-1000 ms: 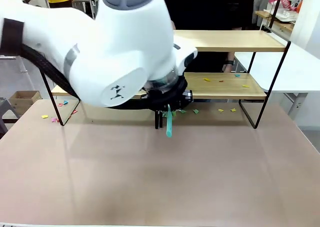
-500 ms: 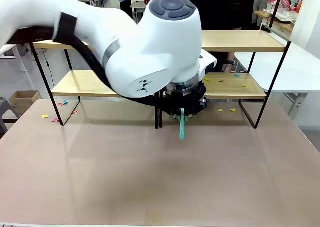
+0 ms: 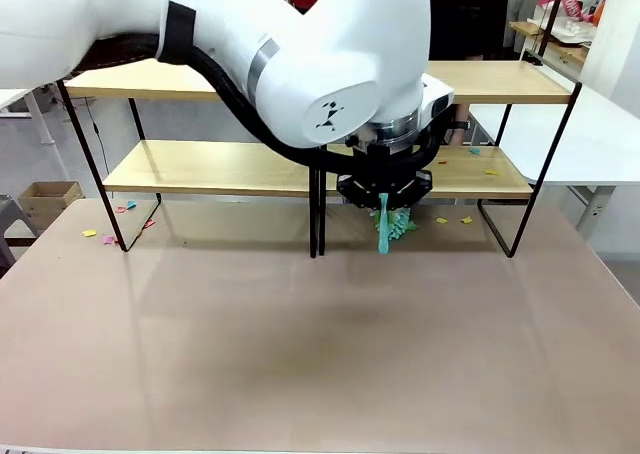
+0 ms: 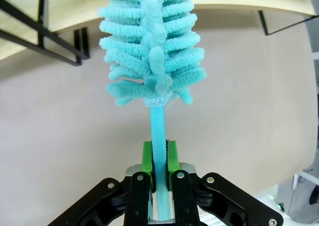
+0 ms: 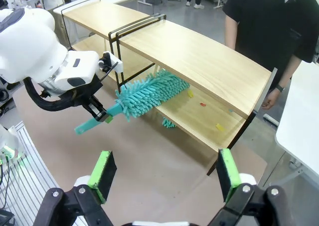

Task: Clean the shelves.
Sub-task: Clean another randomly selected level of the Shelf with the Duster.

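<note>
Rightward travel of the left gripper (image 3: pixel 386 196) since the earlier frames has carried it from the centre posts of the shelves (image 3: pixel 200 167) to the front of the right-hand unit. Its green pads (image 4: pixel 146 159) are clamped tight on the handle of a teal duster (image 4: pixel 152 52), whose fluffy head lies at the front of the gap between the two boards. Coloured paper scraps (image 3: pixel 490 171) lie on the lower board and on the tan table (image 3: pixel 300 344) near the frame's feet. In its wrist view, the right gripper (image 5: pixel 164 169) has its fingers spread wide and holds nothing. A person (image 5: pixel 264 17) stands behind the shelves.
</note>
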Controlling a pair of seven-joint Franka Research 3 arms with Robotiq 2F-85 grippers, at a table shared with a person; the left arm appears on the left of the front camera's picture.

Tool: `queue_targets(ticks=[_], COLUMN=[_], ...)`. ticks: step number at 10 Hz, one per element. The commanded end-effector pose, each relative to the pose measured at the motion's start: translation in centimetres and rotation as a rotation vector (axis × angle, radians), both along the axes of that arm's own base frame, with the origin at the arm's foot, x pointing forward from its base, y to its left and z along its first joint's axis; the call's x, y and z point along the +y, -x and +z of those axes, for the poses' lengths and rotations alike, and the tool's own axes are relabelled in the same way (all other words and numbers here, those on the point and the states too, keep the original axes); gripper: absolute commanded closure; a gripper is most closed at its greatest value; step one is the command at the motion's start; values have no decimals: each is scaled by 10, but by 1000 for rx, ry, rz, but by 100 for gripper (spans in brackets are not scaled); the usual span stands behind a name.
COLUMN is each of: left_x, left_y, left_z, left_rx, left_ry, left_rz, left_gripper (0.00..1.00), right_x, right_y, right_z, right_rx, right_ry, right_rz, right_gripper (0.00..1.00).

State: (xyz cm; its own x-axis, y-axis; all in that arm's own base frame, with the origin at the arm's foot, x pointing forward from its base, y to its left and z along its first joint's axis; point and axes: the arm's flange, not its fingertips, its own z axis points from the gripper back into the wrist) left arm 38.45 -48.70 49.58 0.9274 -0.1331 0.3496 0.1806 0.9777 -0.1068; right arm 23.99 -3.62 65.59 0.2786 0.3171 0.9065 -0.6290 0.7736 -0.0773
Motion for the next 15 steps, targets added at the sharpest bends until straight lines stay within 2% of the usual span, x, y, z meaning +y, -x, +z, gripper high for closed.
queue_targets(ticks=[1,4,8,12,13,15], left_x=[-15,-47,-85,-123,-127,-120], left_y=[-9,-16,-23,-21,-22,-29], left_z=[12,7,6,21,23,29], left_rx=[46,65,109,93,118,111], left_ry=[18,38,86,95,118,221], left_rz=[-49,-144,-194,-281,-351,-395], left_gripper=[87,87,87,87,87,87], right_x=[0,0,0,0,0,0], right_y=[-1,-1,-1,-1,-1,-1], right_z=[0,0,0,0,0,0], right_rx=[-2,-2,-2,-2,-2,-2], right_ry=[-3,-3,-3,-3,-3,-3], right_rz=[8,8,8,8,8,8], right_gripper=[0,0,0,0,0,0])
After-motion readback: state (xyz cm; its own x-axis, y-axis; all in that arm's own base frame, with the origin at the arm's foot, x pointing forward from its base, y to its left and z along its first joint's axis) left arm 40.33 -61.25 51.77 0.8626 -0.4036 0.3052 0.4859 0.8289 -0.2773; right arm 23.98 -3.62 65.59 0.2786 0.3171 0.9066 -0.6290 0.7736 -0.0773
